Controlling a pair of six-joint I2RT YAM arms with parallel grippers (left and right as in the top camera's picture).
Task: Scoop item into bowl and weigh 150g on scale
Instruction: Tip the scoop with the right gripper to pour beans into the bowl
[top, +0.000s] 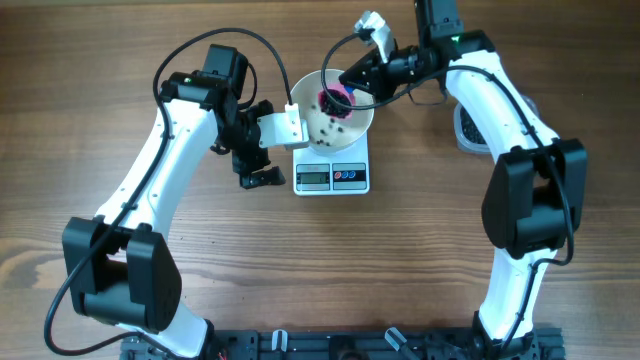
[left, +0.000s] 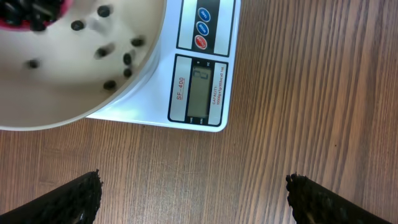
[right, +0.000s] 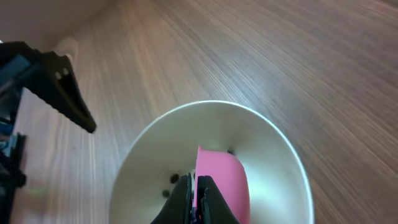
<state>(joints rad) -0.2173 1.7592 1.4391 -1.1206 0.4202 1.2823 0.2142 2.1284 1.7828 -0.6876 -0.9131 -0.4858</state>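
– Beans (left: 127, 59): only a thin scatter lies on the bottom of the bowl (top: 360, 125), and the bowl sits on the scale (top: 332, 178).
– So where am I in the job?
– Early, I judge. Your right gripper (right: 196, 198) is pinched shut on the pink scoop (right: 222, 180), and the scoop hangs inside the bowl, toward its far wall in the overhead view. In the left wrist view dark beans show in the scoop's mouth, so this load looks only partly tipped out.
– What does the display say?
– You cannot rely on it from here: the display (left: 200, 90) shows a faint figure that I cannot read. With so few beans down, you are likely well short of the target.
– And my left side?
– Your left gripper (left: 194, 193) stands wide apart and holds nothing. It hangs just to the left of the scale, over bare table (left: 298, 74), and touches neither bowl nor scale as far as I can tell.
– What is left, then?
– Empty this scoop, fetch more, and repeat until the display reaches the mark. Near the end, tip small amounts. Hold both arms off the bowl while you read, or the weight may be false.
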